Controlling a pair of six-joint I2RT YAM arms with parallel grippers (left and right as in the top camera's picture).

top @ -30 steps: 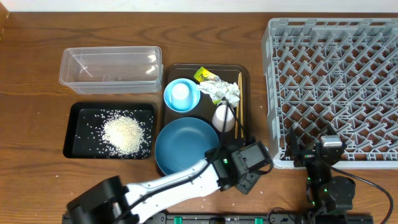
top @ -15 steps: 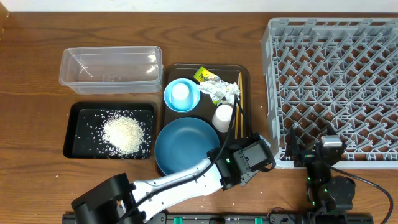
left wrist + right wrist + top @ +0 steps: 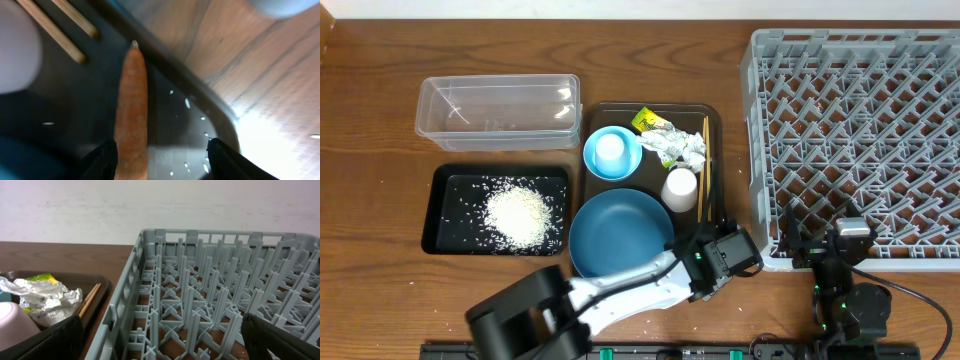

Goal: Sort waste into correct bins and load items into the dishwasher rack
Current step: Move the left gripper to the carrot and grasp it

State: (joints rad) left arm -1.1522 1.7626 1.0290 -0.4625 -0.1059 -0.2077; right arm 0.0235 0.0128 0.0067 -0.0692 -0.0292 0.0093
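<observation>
In the left wrist view my left gripper [image 3: 165, 150] is open low over the dark brown tray, with the orange carrot [image 3: 132, 110] lying between the fingers, close to the left one. Chopstick ends [image 3: 60, 35] lie just beyond it. In the overhead view this gripper [image 3: 720, 262] covers the carrot at the tray's front right corner. The rice heap [image 3: 520, 213] lies in the black tray [image 3: 445, 235]. The clear tub [image 3: 498, 108] stands behind it. My right gripper [image 3: 165, 345] is open and empty at the front edge of the grey rack [image 3: 860, 130].
The brown tray [image 3: 650, 108] holds the blue plate [image 3: 620, 232], a light-blue bowl [image 3: 625, 160] with a white cup in it, another white cup [image 3: 680, 188], chopsticks [image 3: 704, 170], crumpled paper [image 3: 682, 148] and the yellow-green wrapper [image 3: 648, 122].
My left wrist has shifted and turned slightly at the tray's front right corner. The white cup by the chopsticks looked elongated a second ago and looks round now. The right arm has not moved.
</observation>
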